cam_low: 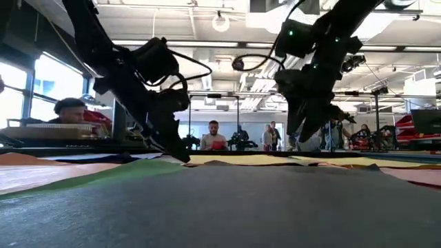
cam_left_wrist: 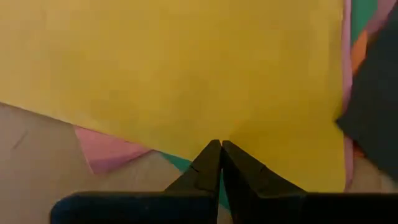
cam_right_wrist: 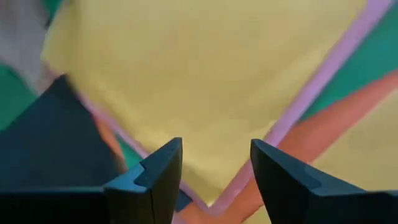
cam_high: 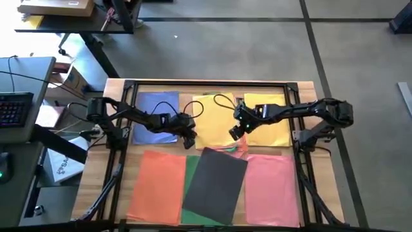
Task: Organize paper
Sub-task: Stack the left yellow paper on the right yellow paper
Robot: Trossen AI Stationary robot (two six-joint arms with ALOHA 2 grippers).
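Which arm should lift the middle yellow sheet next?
Left, probably. The left hand is shut, its tips at the near edge of the yellow sheet. The right hand is open over the sheet, gripping nothing.

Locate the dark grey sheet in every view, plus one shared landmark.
High: dark grey sheet bottom centre, angled over green and pink.
Low: fills the foreground.
Left wrist: dark wedge at right edge.
Right wrist: dark area at lower left.
Landmark: yellow paper bordering it.
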